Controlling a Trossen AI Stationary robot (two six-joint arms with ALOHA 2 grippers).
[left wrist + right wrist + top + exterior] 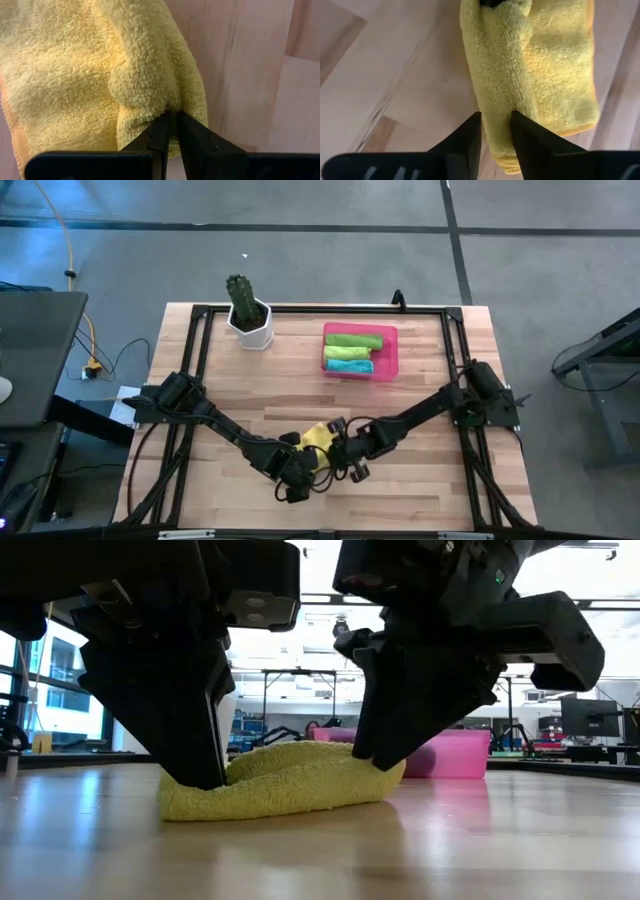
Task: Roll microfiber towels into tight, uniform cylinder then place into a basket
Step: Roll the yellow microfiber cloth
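**Last towel half rolled, three already in the basket**

Nearest, at about 6 o'clock on the surface, lies the yellow towel, part rolled: one long edge is turned over into a thick fold, the rest still flat (so the cylinder is not yet tight or finished). Both grippers are down on it. The left gripper is pinched shut on one end of the fold, its jaws nearly meeting with a ridge of cloth between them. The right gripper is at the opposite end of the same fold, its jaws a little apart and opening, with the rolled edge loose between. The left arm reaches in from 9 o'clock, the right from 3 o'clock, wrists angled down so the fingertips press at the wood.

Farther back, toward 1 o'clock, the basket holds three rolled towels side by side: two green ones and a teal one. What remains, I judge, is finishing this roll and carrying it there.

At 11 o'clock stands a cactus pot.
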